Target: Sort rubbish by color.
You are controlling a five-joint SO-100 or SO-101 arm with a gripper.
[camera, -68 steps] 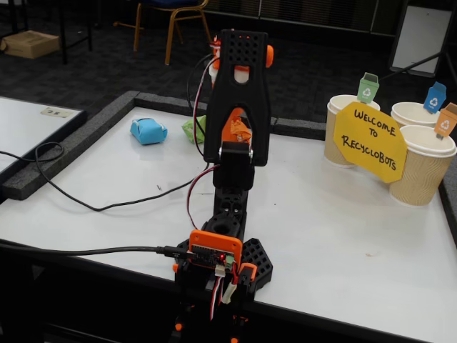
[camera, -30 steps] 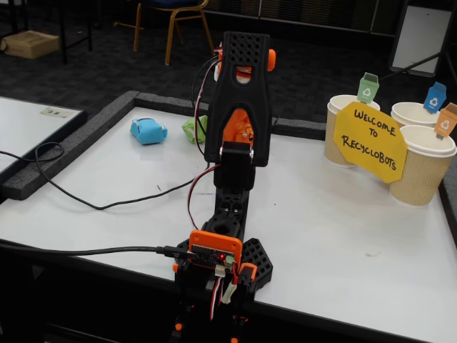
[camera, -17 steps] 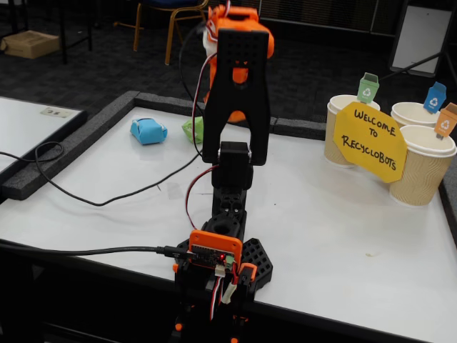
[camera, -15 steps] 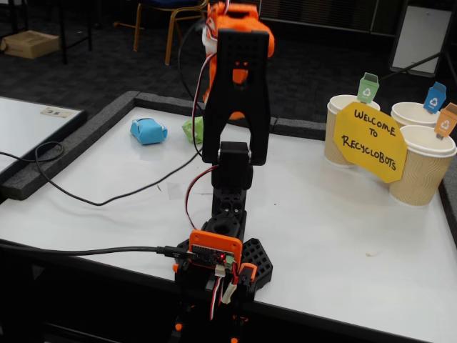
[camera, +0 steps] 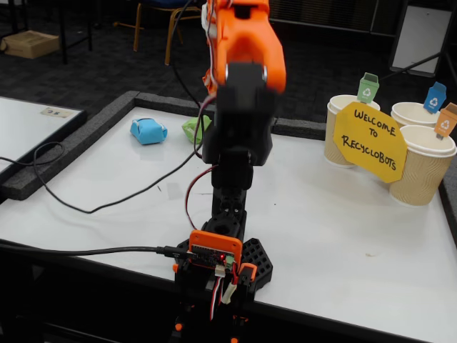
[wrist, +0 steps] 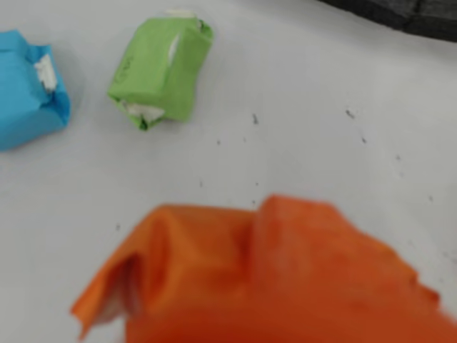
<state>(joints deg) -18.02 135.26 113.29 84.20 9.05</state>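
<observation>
Two pieces of rubbish lie near the far left corner of the table (camera: 343, 236). The blue lump (camera: 148, 131) is closer to the left edge, and the green lump (camera: 191, 128) sits just beside it, apart from it and half hidden behind the raised arm (camera: 239, 107). In the wrist view the green lump (wrist: 162, 71) is at upper centre-left and the blue lump (wrist: 28, 89) is cut off by the left border. A blurred orange shape (wrist: 271, 279) fills the bottom of that view. It is a crumpled orange piece of rubbish, held in the nearly closed gripper. The step looks like a carry of the orange piece towards the cups, so I would keep the fingers closed on it, hold it above the table, and keep clear of the green and blue lumps. The cups (camera: 346, 132) wait by the far right edge.
</observation>
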